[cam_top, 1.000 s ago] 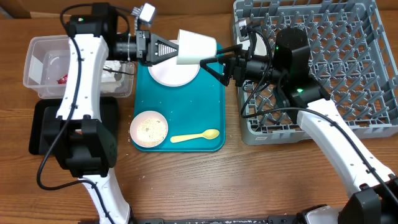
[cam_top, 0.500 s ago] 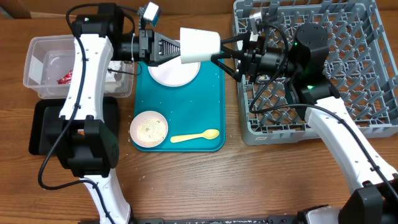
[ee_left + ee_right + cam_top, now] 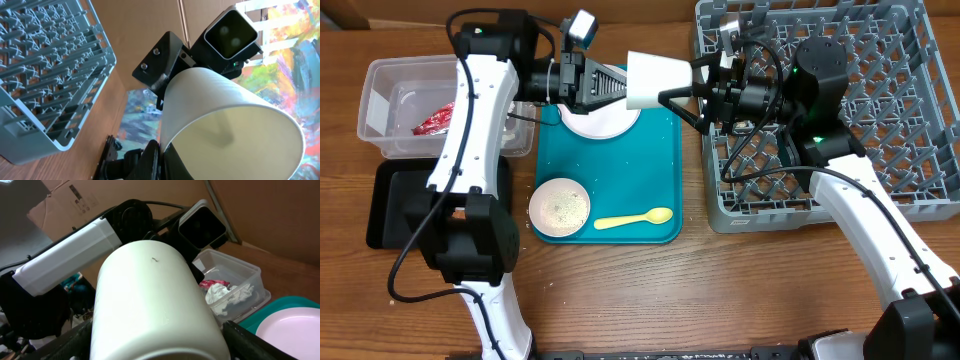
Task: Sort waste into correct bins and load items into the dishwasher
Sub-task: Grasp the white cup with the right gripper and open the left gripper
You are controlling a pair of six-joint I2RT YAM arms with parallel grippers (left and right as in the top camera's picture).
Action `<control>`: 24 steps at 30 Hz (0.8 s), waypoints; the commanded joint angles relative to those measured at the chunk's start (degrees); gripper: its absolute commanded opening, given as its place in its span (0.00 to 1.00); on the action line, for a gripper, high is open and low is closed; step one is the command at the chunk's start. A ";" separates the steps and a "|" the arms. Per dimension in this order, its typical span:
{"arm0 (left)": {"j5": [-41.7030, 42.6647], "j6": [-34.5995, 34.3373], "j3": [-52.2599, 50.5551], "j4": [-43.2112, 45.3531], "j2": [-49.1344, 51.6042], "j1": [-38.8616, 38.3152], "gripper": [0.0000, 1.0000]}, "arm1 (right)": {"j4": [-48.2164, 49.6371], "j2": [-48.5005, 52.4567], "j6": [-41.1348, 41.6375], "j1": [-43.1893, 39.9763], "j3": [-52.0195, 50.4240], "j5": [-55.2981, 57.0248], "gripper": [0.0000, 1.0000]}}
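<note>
Handover, by the look of it: the cup (image 3: 655, 80) hangs on its side in the air over the far end of the teal tray (image 3: 650, 170), just beside the rack (image 3: 880, 120). The left gripper (image 3: 620, 86) is clenched on its mouth end, and the closed base points at the other arm. That suits a pass, I reckon, since the rack lies on the right arm's side.

The right gripper (image 3: 682, 88) has its jaws spread wide to either side of the base. Whether they press on it I cannot tell.

The plate (image 3: 600, 120) sits on the tray under the cup. The pink bowl (image 3: 559, 207) and spoon (image 3: 633, 218) wait at the near end, not yet loaded. The wrapper (image 3: 435, 118) lies in the tub (image 3: 390, 90), with a napkin (image 3: 225, 294) beside it, so the waste looks partly sorted.

The risk I see is the left letting go before the right has a firm hold, as the cup is smooth and round.
</note>
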 commanded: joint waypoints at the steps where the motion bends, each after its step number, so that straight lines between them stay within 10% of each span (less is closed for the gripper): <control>1: 1.07 0.92 0.87 -0.33 -1.22 0.13 0.04 | 0.44 0.57 0.09 -0.46 -0.24 0.26 0.82; 9: -2.38 0.87 0.87 -0.52 -1.22 -0.66 0.04 | 1.68 0.57 0.13 -0.37 -0.24 -0.46 0.54; 24: -3.93 0.85 0.87 -0.48 -1.22 -0.66 0.29 | 4.85 0.50 2.47 -1.27 -0.24 -3.91 0.45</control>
